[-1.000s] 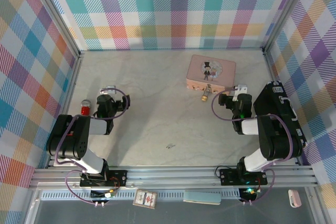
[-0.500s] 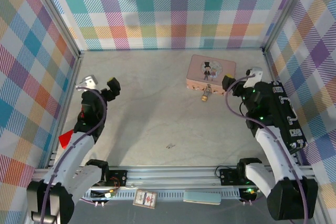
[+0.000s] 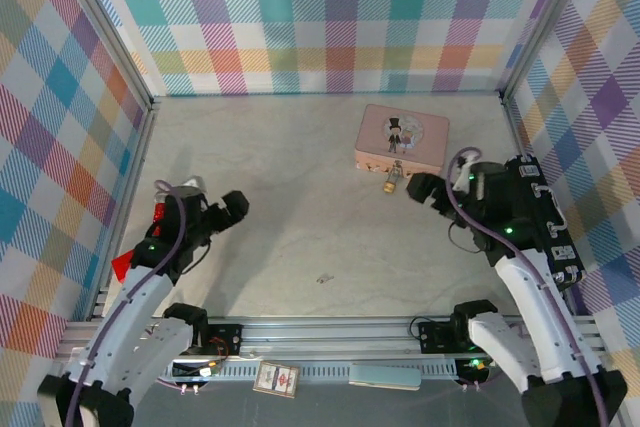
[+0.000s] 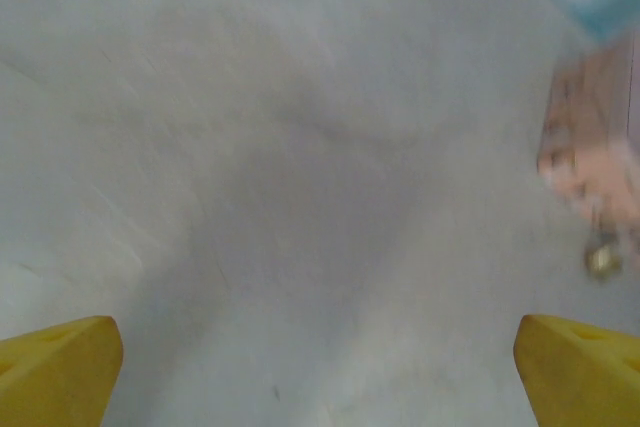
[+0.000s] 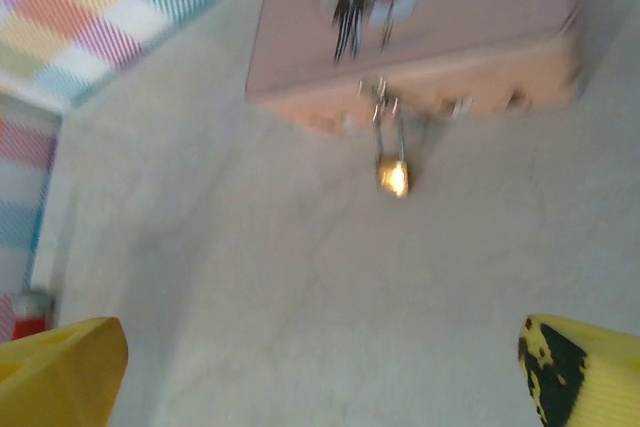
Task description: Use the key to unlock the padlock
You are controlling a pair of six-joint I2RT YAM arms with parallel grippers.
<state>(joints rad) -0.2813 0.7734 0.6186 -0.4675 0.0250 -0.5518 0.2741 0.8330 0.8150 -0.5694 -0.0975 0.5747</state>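
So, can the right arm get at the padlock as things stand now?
Probably yes. The right gripper is open, close to the padlock, with only bare table between them. The pink tin right behind it may crowd the grasp.

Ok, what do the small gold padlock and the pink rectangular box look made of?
Small gold padlock: likely polished brass, yellow with a bright glint. Pink rectangular box: probably painted tin, smooth printed lid, thin crisp edges; blur leaves plastic possible.

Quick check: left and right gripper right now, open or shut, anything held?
Left gripper: open, jaws wide apart, holding nothing.
Right gripper: open, holding nothing; the padlock sits ahead of it, untouched.
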